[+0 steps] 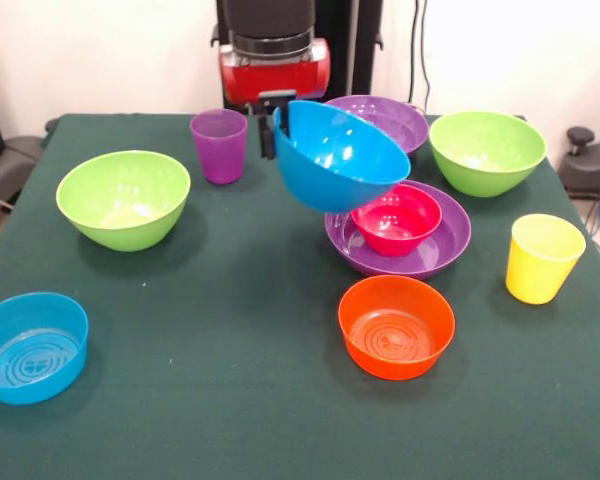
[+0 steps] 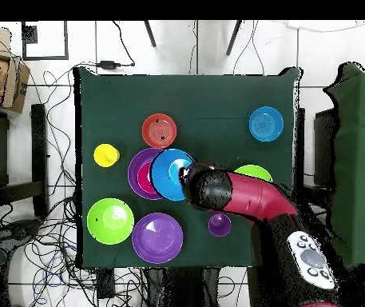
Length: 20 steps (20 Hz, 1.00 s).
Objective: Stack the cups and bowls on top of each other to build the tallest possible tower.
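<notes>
The gripper (image 1: 277,122) clamped the big blue bowl (image 1: 338,155), tilted above the red bowl (image 1: 395,218) at six o'clock; the tower (image 1: 432,248) had barely begun.

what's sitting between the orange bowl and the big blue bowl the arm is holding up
The red-pink bowl, nested in a wide purple bowl, lies between the orange bowl and the lifted blue bowl; the front view shows it.

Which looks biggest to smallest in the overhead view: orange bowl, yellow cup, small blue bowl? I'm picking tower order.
1. Orange bowl and small blue bowl: near alike, unranked.
2. Yellow cup: clearly smallest.
</notes>
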### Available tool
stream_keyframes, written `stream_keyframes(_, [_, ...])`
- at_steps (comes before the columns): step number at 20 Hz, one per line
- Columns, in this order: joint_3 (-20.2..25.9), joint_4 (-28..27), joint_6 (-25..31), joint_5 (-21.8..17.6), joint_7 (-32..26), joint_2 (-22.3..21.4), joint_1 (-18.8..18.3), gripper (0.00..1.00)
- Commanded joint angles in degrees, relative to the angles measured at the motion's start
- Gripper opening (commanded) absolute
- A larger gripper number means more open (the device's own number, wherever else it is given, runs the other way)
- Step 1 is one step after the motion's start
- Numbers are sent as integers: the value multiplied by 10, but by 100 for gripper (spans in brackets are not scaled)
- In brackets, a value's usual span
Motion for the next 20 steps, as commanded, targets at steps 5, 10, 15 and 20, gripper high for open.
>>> stream_keyframes(5, [-28,85,-17,12,154,-83,88,0])
stream_keyframes(10, [-50,67,27,16,169,-113,116,0])
stream_keyframes(15, [-26,51,4,17,155,-79,97,0])
stream_keyframes(20, [-13,14,6,18,142,-48,90,0])
